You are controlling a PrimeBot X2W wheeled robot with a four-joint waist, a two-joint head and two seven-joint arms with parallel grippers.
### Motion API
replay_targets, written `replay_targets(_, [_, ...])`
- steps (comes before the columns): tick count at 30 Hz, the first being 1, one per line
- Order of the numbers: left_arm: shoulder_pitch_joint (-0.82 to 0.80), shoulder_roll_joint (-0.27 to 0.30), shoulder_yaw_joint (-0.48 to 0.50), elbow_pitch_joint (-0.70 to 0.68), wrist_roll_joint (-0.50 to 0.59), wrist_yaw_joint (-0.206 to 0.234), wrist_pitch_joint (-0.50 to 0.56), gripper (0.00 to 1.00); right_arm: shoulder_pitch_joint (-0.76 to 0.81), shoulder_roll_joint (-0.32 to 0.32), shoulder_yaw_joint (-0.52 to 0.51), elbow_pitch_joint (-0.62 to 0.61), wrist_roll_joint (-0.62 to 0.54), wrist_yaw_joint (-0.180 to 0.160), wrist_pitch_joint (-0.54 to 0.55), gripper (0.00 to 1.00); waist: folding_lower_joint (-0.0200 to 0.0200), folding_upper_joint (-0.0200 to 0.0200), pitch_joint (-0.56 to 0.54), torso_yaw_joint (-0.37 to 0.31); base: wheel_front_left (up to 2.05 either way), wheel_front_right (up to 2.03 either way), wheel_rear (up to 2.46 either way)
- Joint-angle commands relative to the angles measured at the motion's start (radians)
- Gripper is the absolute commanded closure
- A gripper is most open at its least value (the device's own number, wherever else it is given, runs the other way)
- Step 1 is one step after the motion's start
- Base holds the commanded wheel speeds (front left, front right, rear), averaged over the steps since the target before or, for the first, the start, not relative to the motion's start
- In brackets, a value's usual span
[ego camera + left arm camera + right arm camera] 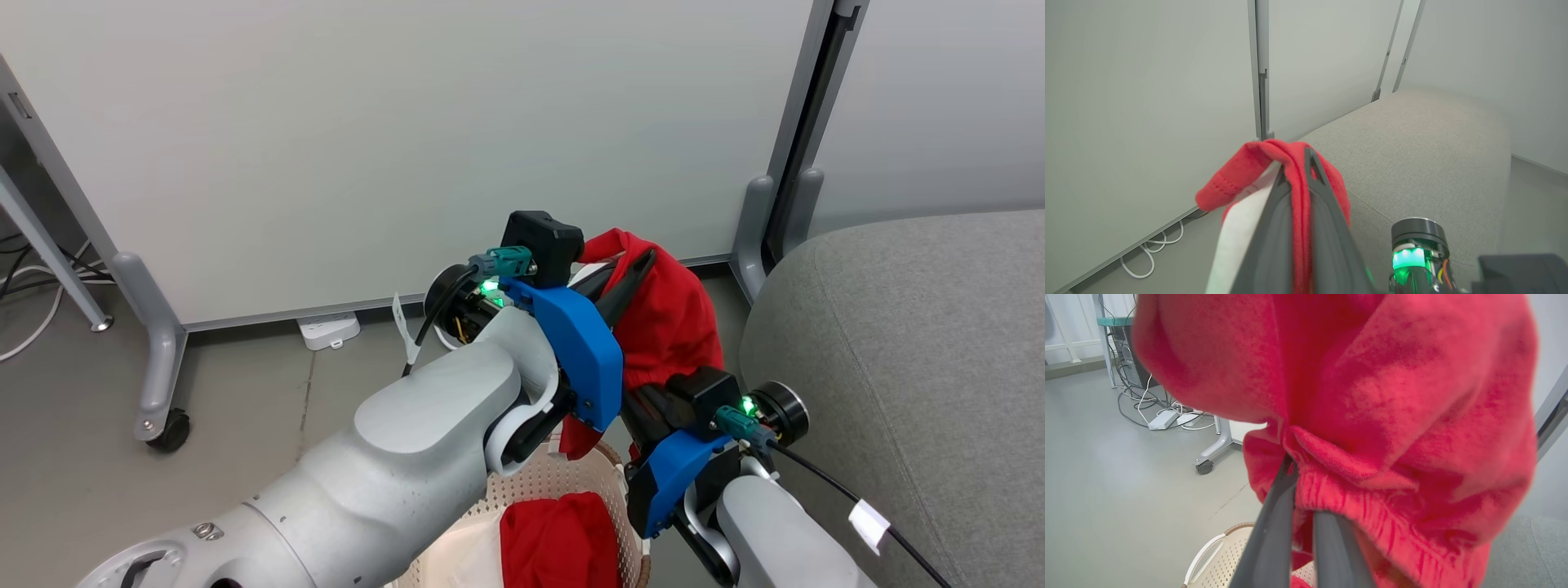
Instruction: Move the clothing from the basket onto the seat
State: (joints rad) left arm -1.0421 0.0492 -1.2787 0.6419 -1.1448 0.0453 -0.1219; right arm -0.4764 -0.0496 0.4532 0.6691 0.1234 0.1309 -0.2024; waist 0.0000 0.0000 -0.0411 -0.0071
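Left pincer (1295,163), right pincer (1303,495) clamp the clothing (669,318) — right tips hidden.

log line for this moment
left claw: shut on held garment | right claw: shut on held garment | held garment: above basket | second garment: in basket | seat: right of basket

An office-like room: wheeled partition panels (408,122), a power strip (329,330) and loose cables (1130,397) on grey floor (1106,477).

The seat (914,367) lies open at right; a partition foot (755,224) stands just beside it.
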Motion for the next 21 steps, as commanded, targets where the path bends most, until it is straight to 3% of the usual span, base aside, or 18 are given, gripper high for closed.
replay_targets(1, [0.010,0.002,-0.003,0.005,-0.006,-0.002,-0.006,1.00,0.018,-0.001,-0.002,-0.005,-0.012,0.000,0.005,1.00,0.0000,0.0000,-0.004,-0.003,0.00,0.00,0.00])
replay_targets(21, [0.015,0.002,-0.005,0.015,0.009,-0.011,0.002,1.00,0.050,-0.001,-0.015,-0.045,-0.034,0.000,0.024,1.00,0.0000,0.0000,-0.014,-0.012,0.00,0.00,0.00])
